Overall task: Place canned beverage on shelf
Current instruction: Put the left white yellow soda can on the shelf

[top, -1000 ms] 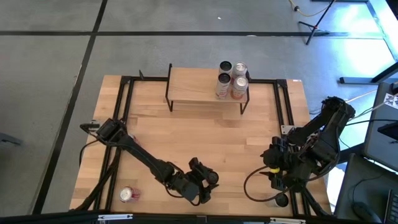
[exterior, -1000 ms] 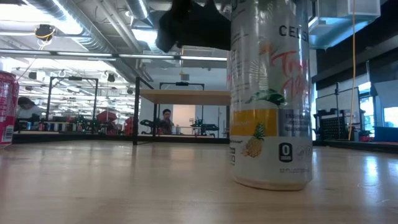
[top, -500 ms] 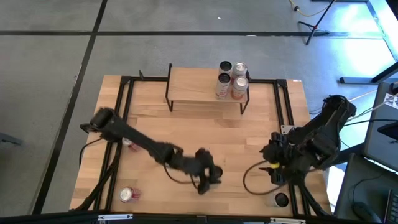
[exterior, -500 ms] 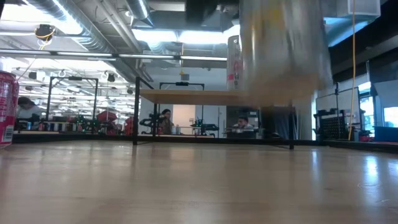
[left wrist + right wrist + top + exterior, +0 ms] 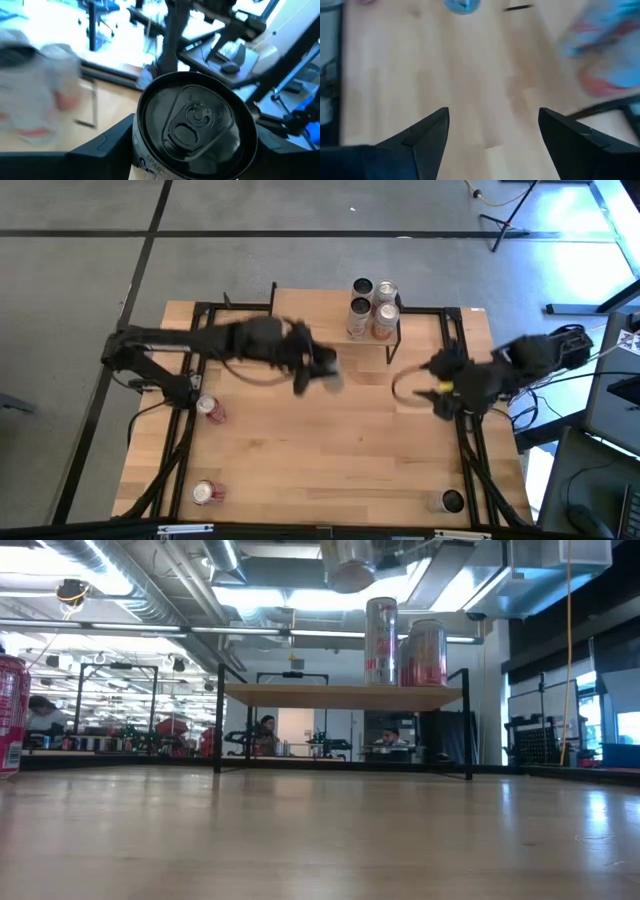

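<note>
Left hand (image 5: pixel 192 150) grips a can (image 5: pixel 194 127) by the shelf (image 5: pixel 310 320) front edge; right hand (image 5: pixel 492 135) gapes empty.

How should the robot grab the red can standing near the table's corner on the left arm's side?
Grip the red can around the middle of its round side, coming in level from the side. It stands upright with nothing touching it, so the curved wall is free. The left gripper holds a black-topped can; the open right gripper is empty.
</note>
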